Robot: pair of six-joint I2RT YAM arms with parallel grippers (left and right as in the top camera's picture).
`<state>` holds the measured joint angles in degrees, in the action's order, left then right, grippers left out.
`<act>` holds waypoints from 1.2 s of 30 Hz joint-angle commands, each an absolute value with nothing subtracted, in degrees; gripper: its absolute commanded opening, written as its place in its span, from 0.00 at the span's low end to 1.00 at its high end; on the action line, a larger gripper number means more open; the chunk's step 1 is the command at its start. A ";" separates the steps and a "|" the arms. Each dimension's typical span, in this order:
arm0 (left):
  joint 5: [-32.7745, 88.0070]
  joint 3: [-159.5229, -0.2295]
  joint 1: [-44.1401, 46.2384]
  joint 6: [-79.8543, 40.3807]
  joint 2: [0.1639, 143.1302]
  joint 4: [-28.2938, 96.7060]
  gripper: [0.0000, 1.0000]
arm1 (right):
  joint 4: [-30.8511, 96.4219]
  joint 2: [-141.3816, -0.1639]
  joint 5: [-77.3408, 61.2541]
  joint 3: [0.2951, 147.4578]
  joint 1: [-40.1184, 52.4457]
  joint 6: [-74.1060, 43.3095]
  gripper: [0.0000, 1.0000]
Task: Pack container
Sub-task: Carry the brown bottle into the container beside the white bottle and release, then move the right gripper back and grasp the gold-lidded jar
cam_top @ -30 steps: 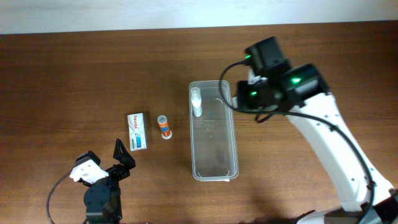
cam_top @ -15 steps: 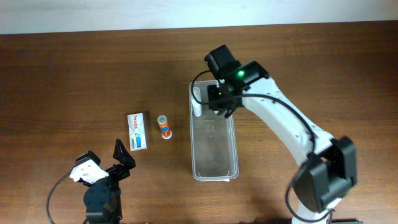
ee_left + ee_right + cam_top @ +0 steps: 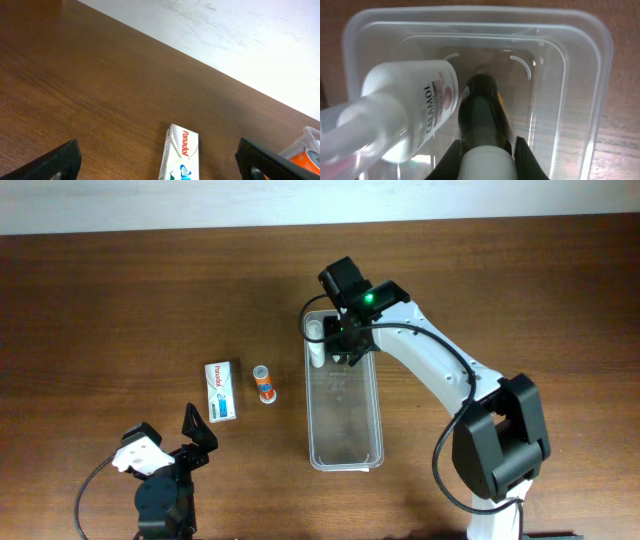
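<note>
The clear plastic container [image 3: 345, 442] lies lengthwise in the middle of the table. A white Calamol bottle [image 3: 316, 343] lies in its far end and shows in the right wrist view [image 3: 415, 107]. My right gripper [image 3: 345, 345] is over that end, shut on a dark bottle with a white cap [image 3: 484, 117], held inside the container [image 3: 580, 75] next to the white bottle. My left gripper [image 3: 170, 455] is open and empty at the front left, short of the white Panadol box [image 3: 180, 155].
The white Panadol box [image 3: 221, 390] and a small bottle with an orange label [image 3: 264, 384] lie on the table left of the container. The orange bottle shows at the right edge of the left wrist view [image 3: 307, 152].
My right arm has swung left from beside the container's far right corner to over its far end, bringing the dark bottle down inside. The left arm has not moved.
</note>
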<state>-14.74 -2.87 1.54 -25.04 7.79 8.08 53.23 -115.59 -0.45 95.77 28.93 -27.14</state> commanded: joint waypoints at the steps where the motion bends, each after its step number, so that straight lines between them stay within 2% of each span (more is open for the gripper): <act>1: -14.15 -2.50 1.61 -24.32 7.22 7.95 0.99 | 52.86 -115.70 -0.91 96.53 29.30 -29.04 0.27; 3: -14.13 -2.50 1.61 -24.32 7.22 7.92 1.00 | 52.88 -115.70 -0.93 96.53 29.30 -29.04 0.30; 22: -14.13 -2.50 1.61 -24.32 7.22 7.92 1.00 | 53.98 -113.08 -0.89 96.64 29.23 -28.03 0.31; 32: -14.13 -2.50 1.61 -24.32 7.22 7.92 0.99 | 56.29 -105.47 -0.32 96.71 29.19 -25.69 0.44; 36: -14.15 -2.50 1.61 -24.32 7.22 7.92 0.99 | 59.57 -102.32 4.89 96.71 28.67 -25.34 0.48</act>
